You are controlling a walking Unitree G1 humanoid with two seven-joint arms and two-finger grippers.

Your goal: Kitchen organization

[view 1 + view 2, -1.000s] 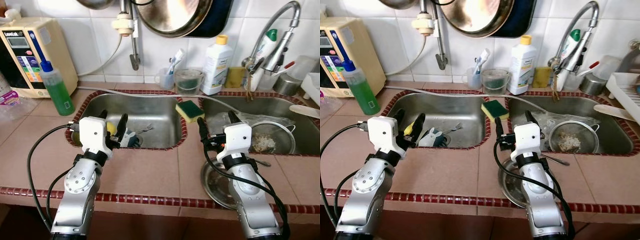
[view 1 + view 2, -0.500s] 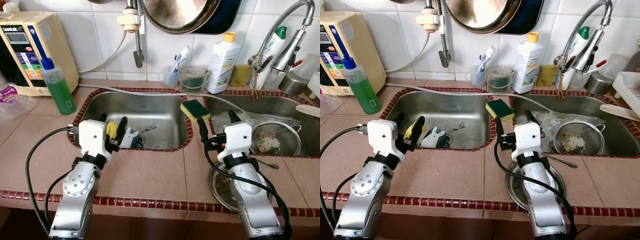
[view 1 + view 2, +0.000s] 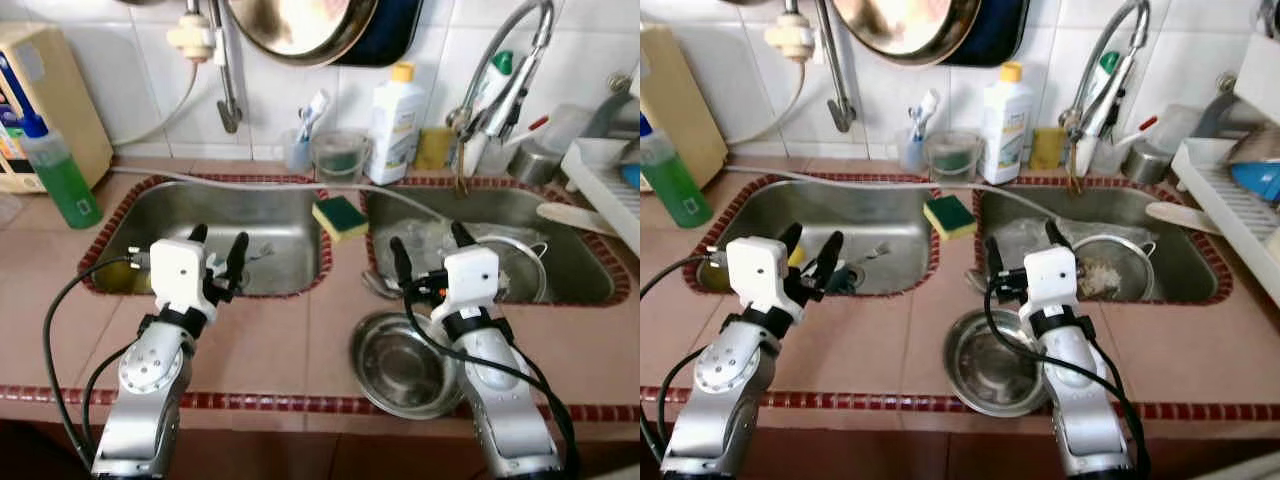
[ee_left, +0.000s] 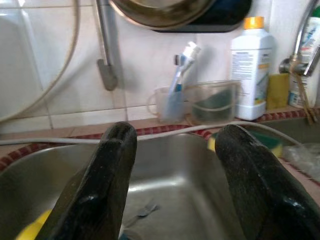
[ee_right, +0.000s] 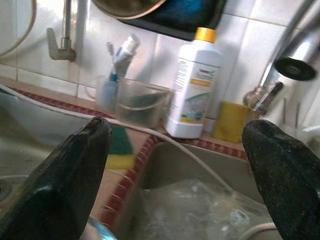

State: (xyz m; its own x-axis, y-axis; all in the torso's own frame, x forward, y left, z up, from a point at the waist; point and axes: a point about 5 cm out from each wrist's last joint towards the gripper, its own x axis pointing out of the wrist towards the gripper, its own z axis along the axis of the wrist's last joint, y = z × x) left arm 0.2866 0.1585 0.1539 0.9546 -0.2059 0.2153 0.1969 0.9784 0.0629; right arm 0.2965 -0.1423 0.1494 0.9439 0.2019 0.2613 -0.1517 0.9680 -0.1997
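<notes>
Bowl: round stainless-steel bowl, upright and seemingly empty, on the tiled counter at its front edge, before the right sink basin.
Right gripper: right gripper, fingers spread apart, holding nothing, above the bowl's far rim, pointing toward the wall.
Key relation: bowl lies below and slightly to the near side of the right fingertips; that arm is clearly nearer.
Left gripper: left gripper, fingers apart, empty, over the left sink basin's front edge.
Nearby: yellow-green sponge on the divider between basins; wire strainer in the right basin.
</notes>
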